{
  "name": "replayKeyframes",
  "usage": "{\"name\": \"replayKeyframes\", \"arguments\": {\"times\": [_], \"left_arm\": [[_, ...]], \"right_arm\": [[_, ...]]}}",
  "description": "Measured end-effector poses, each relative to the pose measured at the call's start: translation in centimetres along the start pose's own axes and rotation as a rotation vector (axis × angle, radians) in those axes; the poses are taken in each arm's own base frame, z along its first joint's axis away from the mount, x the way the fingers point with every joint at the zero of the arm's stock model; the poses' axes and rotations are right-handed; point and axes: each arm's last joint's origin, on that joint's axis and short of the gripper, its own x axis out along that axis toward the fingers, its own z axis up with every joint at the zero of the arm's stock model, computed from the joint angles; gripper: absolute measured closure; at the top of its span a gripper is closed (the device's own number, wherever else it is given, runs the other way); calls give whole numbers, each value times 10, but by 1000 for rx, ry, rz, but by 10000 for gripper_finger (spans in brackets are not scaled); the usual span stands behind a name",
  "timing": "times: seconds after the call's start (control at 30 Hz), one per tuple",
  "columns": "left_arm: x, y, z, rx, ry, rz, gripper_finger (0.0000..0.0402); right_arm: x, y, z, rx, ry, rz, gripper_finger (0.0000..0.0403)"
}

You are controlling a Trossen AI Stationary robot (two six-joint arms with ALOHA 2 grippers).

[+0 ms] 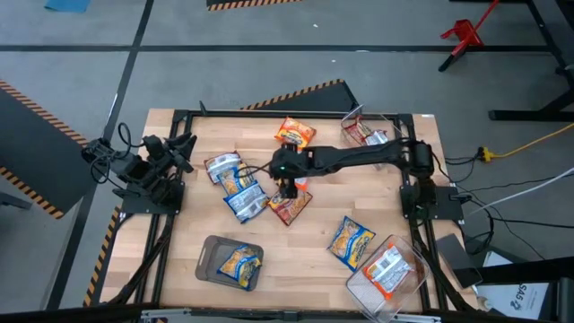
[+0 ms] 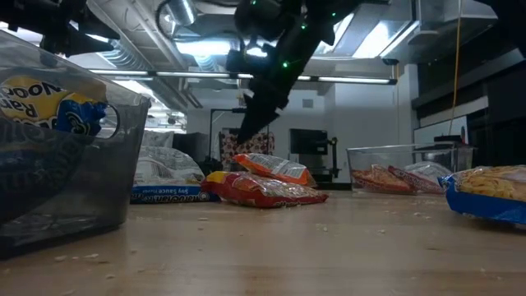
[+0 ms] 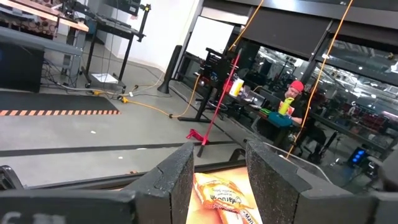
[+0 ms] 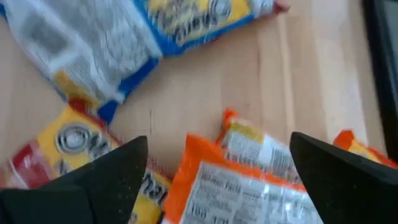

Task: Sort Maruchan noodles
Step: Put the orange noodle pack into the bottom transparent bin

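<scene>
We log the right gripper [image 1: 286, 188] above the table's [image 1: 314, 260] middle, its fingers [image 4: 112, 174] spread wide over an orange packet [image 4: 249, 193], gripping nothing. Blue-yellow packets [image 1: 238, 188] lie just beside it; a dark red packet [image 1: 290, 206] sits beneath. One packet [image 1: 240, 265] rests in the grey tray [image 1: 211, 251], others in the clear bins [image 1: 359, 285]. The left gripper [image 1: 184, 148] waits at the table's left edge, its fingers [image 3: 180, 180] parted, empty

Wooden table [image 1: 323, 260], grey tray [image 1: 212, 250], two clear bins [image 1: 360, 289] [image 1: 395, 120], red stand [image 1: 465, 34] on floor
</scene>
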Motion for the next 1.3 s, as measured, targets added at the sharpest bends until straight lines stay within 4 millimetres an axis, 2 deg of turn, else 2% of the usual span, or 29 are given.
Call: {"name": "replayKeyframes", "arguments": {"times": [0.3,0.57,0.8,0.97,1.3], "left_arm": [[0,0,-2,21,3,0,262],[0,0,-1,20,3,1,262],[0,0,-1,20,3,1,262],[0,0,-2,27,4,2,262],[0,1,-3,38,5,5,262]], "right_arm": [[22,2,-14,-24,94,1,40],[24,-15,-21,6,132,-48,43],[34,-20,-29,13,183,-44,77],[37,-17,-35,21,239,-48,147],[36,-16,-37,48,263,-28,351]]}}
